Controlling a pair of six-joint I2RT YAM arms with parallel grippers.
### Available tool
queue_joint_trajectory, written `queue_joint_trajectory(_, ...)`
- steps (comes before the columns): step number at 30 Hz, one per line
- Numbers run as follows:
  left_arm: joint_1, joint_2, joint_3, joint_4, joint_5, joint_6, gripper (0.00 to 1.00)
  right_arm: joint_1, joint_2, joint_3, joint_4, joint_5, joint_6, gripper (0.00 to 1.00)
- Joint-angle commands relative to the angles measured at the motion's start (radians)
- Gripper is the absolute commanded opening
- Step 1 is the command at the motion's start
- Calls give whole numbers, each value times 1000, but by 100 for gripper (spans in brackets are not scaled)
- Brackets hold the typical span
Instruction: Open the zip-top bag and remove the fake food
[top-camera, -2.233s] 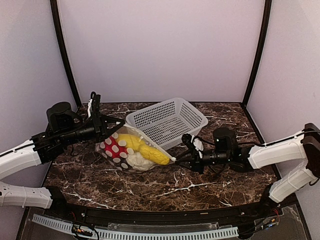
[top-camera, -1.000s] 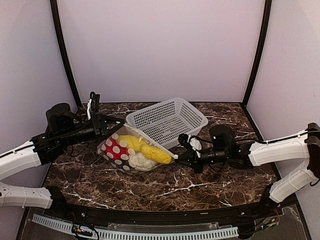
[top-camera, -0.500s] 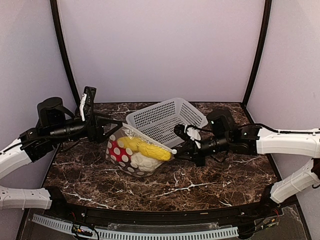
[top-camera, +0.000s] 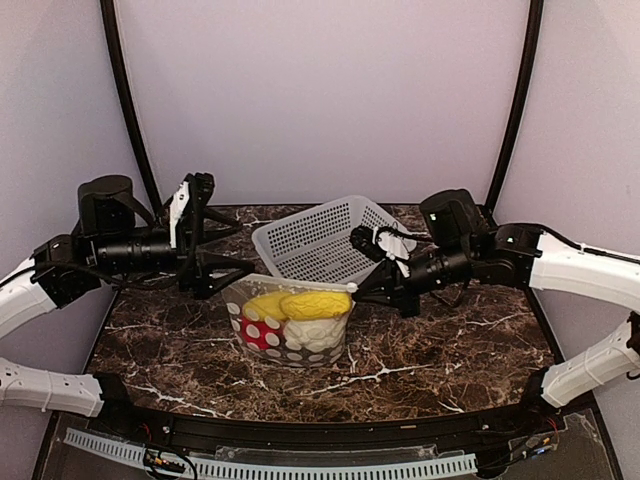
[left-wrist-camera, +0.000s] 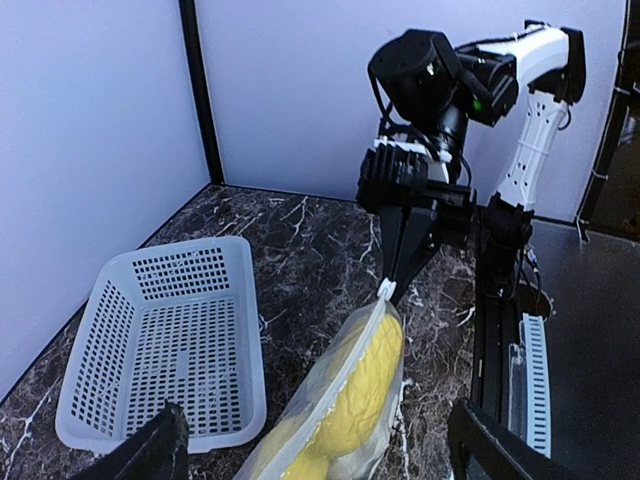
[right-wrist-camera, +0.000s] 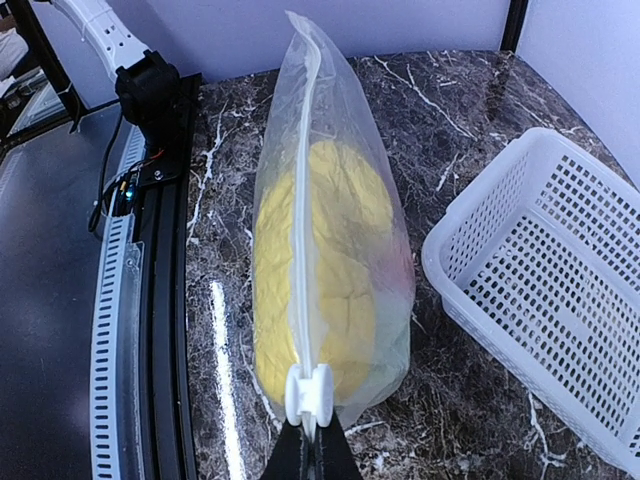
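The zip-top bag (top-camera: 295, 325), clear with white dots, hangs by its right top corner and its bottom rests on the table. Fake food shows inside: yellow pieces (top-camera: 300, 303), a red one (top-camera: 262, 335) and a pale one (top-camera: 318, 336). My right gripper (top-camera: 358, 292) is shut on the bag's zip edge, right by the white slider (right-wrist-camera: 308, 393); its closed fingers (right-wrist-camera: 315, 455) meet just under it. My left gripper (top-camera: 245, 245) stands open at the bag's left end, its fingers (left-wrist-camera: 160, 450) wide on either side of the bag (left-wrist-camera: 340, 400), touching nothing.
A white perforated basket (top-camera: 330, 240) stands just behind the bag, turned at an angle; it also shows in the left wrist view, basket (left-wrist-camera: 160, 330), and the right wrist view, basket (right-wrist-camera: 550, 290). Purple walls close in the marble table (top-camera: 420, 360).
My left gripper has opened, let go of the bag's left corner and drawn back. My right gripper rose with its corner, so the bag now hangs more upright.
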Motion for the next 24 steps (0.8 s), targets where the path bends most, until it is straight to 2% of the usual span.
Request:
queue_joint_trajectory(1,-48,90,47,-92,24,162,86,17,3,53,-17,-9,-29,0)
queue_joint_trajectory(15,-127,359,139,-74,137,284,44,47,38,98,-97,24,-89,0)
queue_joint_trajectory(20,-133,414,142,-23,167,290,37,54,46,112,-107,19,-101,0)
queue_joint_trajectory(24,-144,472,184,-44,151,331,32,57,59,126,-121,20,-113,0)
